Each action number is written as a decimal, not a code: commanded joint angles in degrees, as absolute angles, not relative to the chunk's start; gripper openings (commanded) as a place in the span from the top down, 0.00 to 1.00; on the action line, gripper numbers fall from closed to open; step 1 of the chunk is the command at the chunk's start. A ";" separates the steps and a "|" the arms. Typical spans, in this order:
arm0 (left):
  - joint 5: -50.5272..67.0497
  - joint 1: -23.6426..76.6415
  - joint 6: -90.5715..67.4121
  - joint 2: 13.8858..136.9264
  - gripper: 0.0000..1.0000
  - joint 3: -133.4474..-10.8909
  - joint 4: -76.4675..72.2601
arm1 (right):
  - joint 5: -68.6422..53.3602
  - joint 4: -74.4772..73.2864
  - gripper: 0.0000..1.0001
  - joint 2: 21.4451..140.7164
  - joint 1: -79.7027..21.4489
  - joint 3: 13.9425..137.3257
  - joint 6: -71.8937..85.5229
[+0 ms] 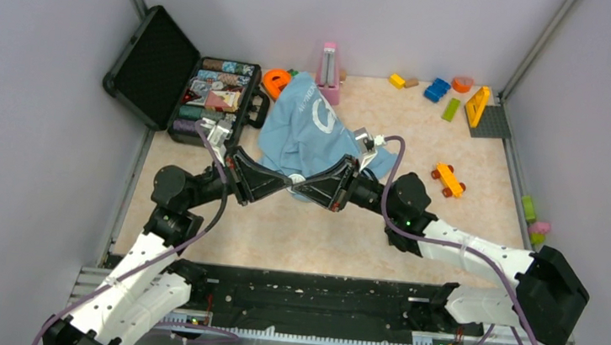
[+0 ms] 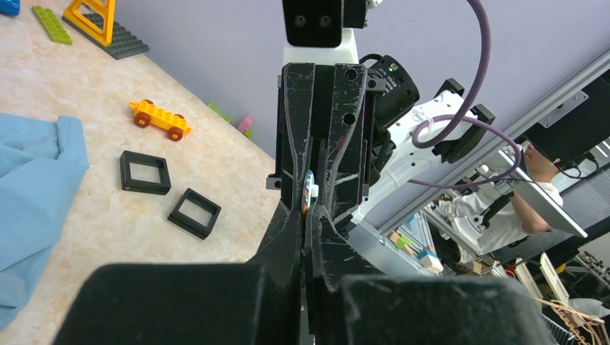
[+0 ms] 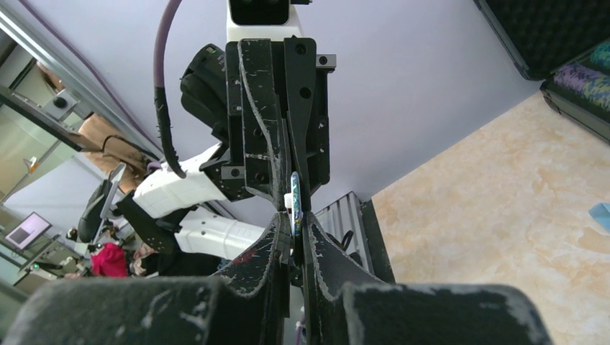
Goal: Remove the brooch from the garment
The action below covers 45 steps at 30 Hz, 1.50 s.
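End effectors meet tip to tip just beside the near edge of the garment [image 1: 302, 130]: the left end effector [image 2: 308, 219] and the right end effector [image 3: 293, 221]. Both arms reach high over the surface [image 1: 339, 226] with elbows bent out to the sides, pointing in at each other. Both pairs of fingers are squeezed tight on the brooch [image 2: 309, 188]. It sits between the tips, apart from the garment.

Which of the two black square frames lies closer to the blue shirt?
The frame just below the yellow toy car. It sits nearer the shirt; the other frame lies farther from both the shirt and the car.
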<state>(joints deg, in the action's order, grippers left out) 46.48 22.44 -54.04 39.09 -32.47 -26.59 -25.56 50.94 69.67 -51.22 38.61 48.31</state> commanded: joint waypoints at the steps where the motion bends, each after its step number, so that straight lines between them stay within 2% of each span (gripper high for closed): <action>1: 49.73 22.76 -53.84 36.84 1.00 -32.43 -29.79 | -16.42 51.02 0.93 68.62 -50.47 37.82 47.55; 23: 48.50 22.76 -52.17 34.69 1.00 -31.65 -28.51 | -7.97 47.76 0.92 66.77 -50.46 36.05 47.69; 36: 48.45 22.76 -51.62 34.39 1.00 -31.90 -27.53 | -9.67 44.83 0.94 68.19 -50.45 37.90 46.54; 39: 46.98 22.76 -50.80 34.14 1.00 -32.16 -25.46 | -9.10 47.44 0.90 67.54 -50.45 36.39 46.88; 45: 43.87 22.72 -48.86 33.97 1.00 -32.14 -21.87 | -9.55 49.28 0.74 66.83 -50.45 35.04 46.33</action>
<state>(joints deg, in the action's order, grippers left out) 43.07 22.52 -50.19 36.01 -31.27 -20.32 -16.05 48.51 68.20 -52.05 35.99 48.66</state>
